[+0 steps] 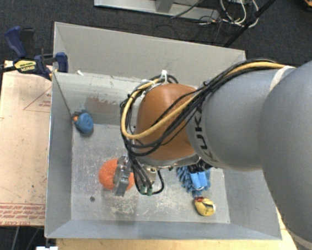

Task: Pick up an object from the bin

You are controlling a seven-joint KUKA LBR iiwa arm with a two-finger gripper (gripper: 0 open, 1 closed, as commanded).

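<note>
My gripper (pixel 121 183) reaches down at the middle front of the bin floor, its metal fingers right against an orange ball-like thing (pixel 107 174). The orange thing lies just left of the fingers and is partly covered by them. A blue brush-like thing (pixel 194 179) lies to the right, partly under the arm. A small yellow thing with a red spot (pixel 204 206) rests near the front right of the floor.
A blue rounded thing with an orange patch (pixel 83 123) sits at the back left against the bin wall. The arm with its orange cover and cables spans the bin's middle and right, hiding the floor below.
</note>
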